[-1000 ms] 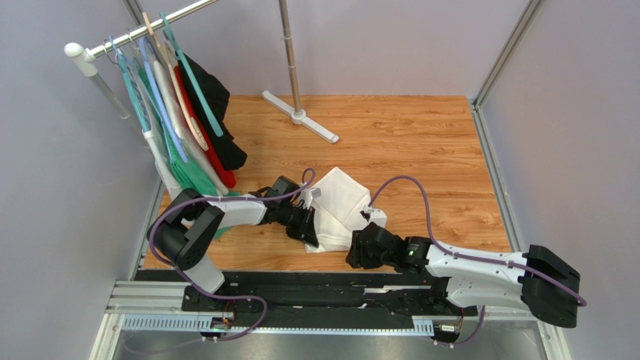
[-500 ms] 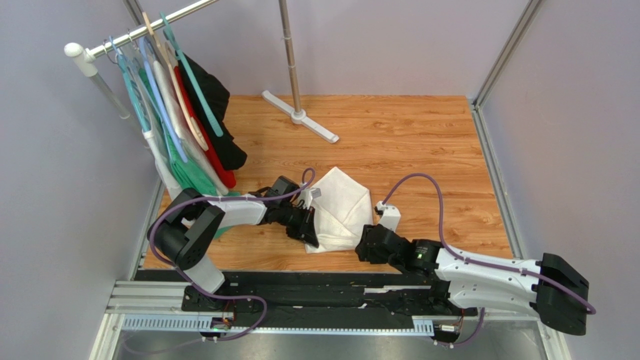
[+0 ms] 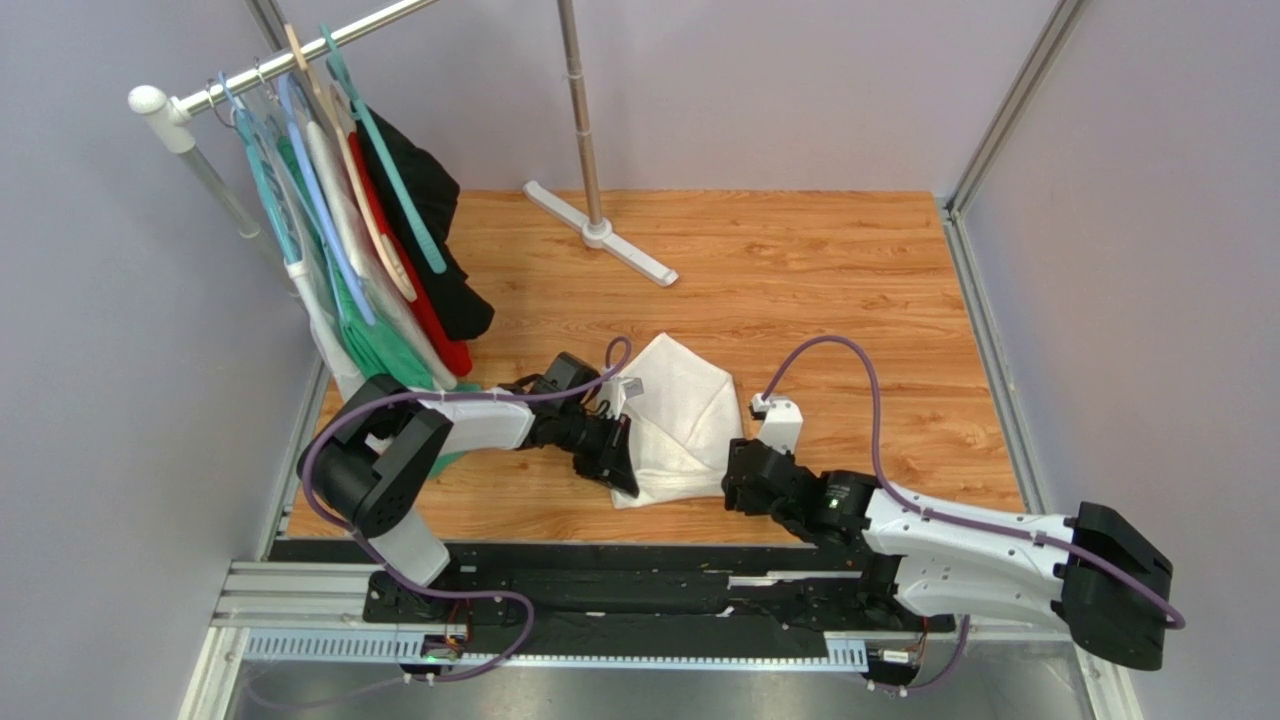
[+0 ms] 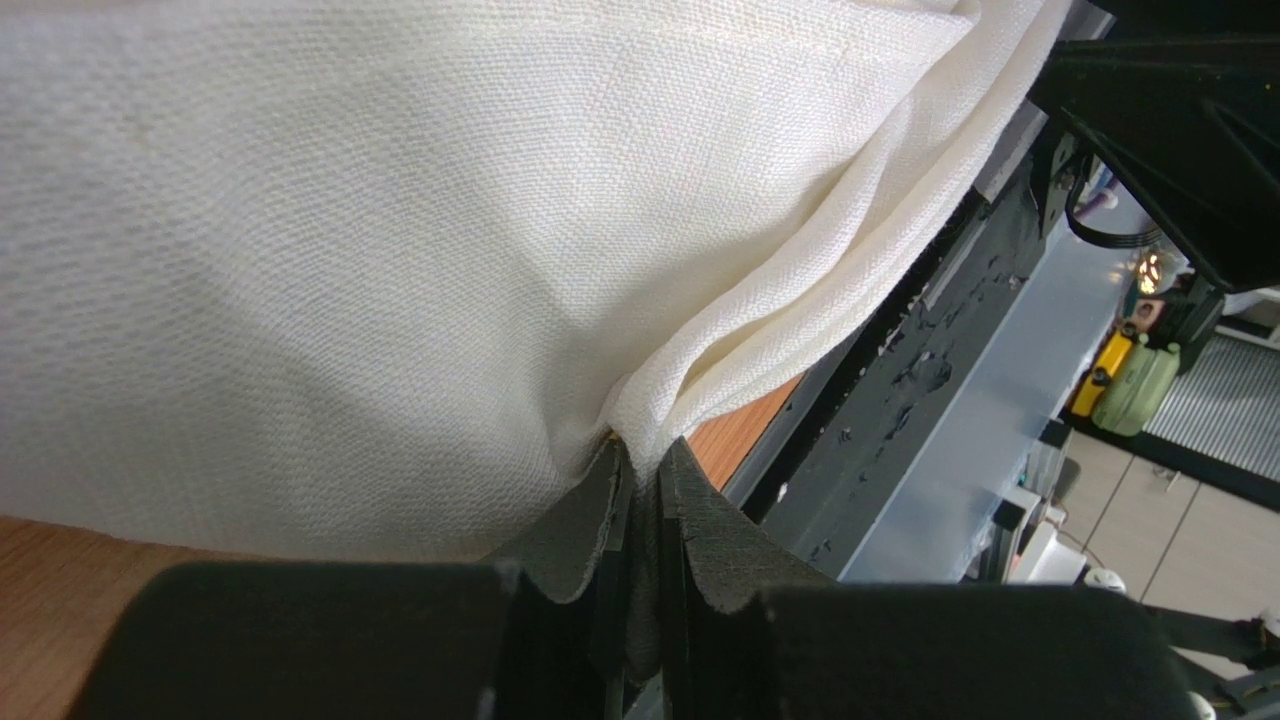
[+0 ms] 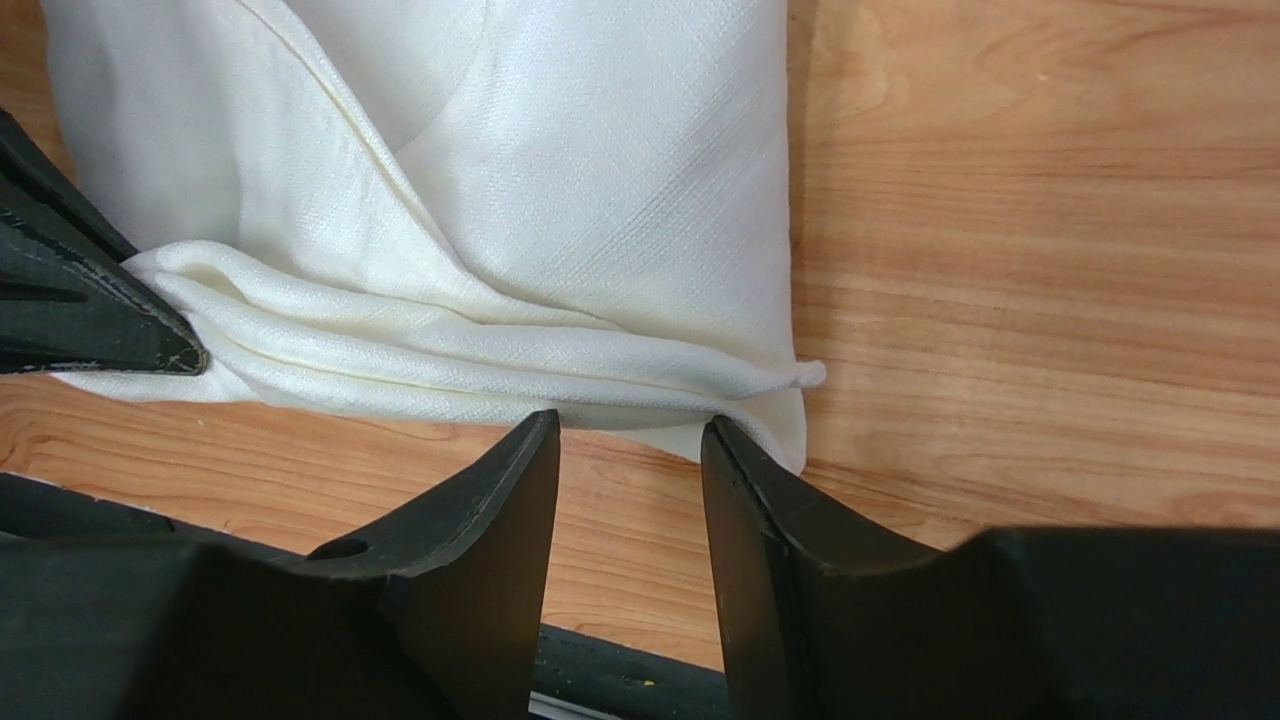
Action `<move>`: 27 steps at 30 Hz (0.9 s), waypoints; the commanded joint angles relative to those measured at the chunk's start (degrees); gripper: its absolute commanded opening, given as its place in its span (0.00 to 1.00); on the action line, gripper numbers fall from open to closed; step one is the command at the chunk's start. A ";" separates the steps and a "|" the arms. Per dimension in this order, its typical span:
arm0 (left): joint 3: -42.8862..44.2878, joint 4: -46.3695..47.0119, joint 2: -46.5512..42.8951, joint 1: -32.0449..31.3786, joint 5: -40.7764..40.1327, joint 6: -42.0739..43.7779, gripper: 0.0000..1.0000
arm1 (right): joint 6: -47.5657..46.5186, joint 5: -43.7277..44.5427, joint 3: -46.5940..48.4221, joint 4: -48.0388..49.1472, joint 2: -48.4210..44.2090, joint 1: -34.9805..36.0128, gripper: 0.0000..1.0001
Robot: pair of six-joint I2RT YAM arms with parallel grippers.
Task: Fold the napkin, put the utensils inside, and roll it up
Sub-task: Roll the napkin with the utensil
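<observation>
Currently the napkin (image 3: pixel 684 413) lay on the counter (image 3: pixel 857 285), close to the front edge and between the two arms. It was partly folded, with several layers stacked along its near side and a diagonal flap across the top. The left jaws were clenched on the bunched near-left edge, and the left wrist view showed cloth pinched right at the tips. The right jaws stood parted and empty, low over the wood and just short of the near-right corner (image 5: pixel 789 402), which poked out a little past the stacked layers. No utensil was visible in any view.

Judged step: the fold, with the right side due to take its corner.

Notes for doing it well:
- Slide one right jaw under the corner along the wood and the other over it, so the bite takes every layer and not only the top sheet.
- Bite deep enough that soft cloth could not slip out.
- Keep the left pinch firm as the anchor.
- Lift both sides level and carry them over together, so the crease came out straight.
- Risk: layers separating, or the napkin dragging off the front edge.
</observation>
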 commanded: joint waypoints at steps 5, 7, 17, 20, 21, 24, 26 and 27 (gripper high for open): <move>-1.45 -1.41 1.28 -0.05 -2.02 0.82 0.00 | -4.76 0.27 1.71 5.45 4.35 -3.37 0.44; -1.54 -1.32 1.10 -0.05 -2.10 0.65 0.00 | -5.29 -0.78 1.27 6.76 5.05 -4.33 0.44; -1.63 -0.71 1.10 0.04 -1.58 -0.14 0.00 | -6.25 -5.27 -0.67 10.11 6.90 -7.15 0.45; -1.45 -0.88 1.10 -0.05 -0.96 -0.58 0.00 | -12.65 -7.37 1.87 9.14 4.45 -7.06 0.46; -1.10 -1.49 1.36 -0.05 -0.61 -0.58 0.00 | -14.59 -8.42 3.27 7.49 3.48 -6.97 0.46; -0.13 -2.29 2.41 0.04 1.41 -1.20 0.00 | -22.41 -8.70 7.84 4.94 2.25 -4.43 0.47; 0.04 -2.55 2.68 -0.05 2.72 -1.64 0.00 | -27.50 -8.43 9.60 5.36 1.37 -0.06 0.47; -0.04 -2.72 2.77 -0.05 2.99 -1.81 0.00 | -28.83 -7.74 9.79 6.49 1.10 1.36 0.47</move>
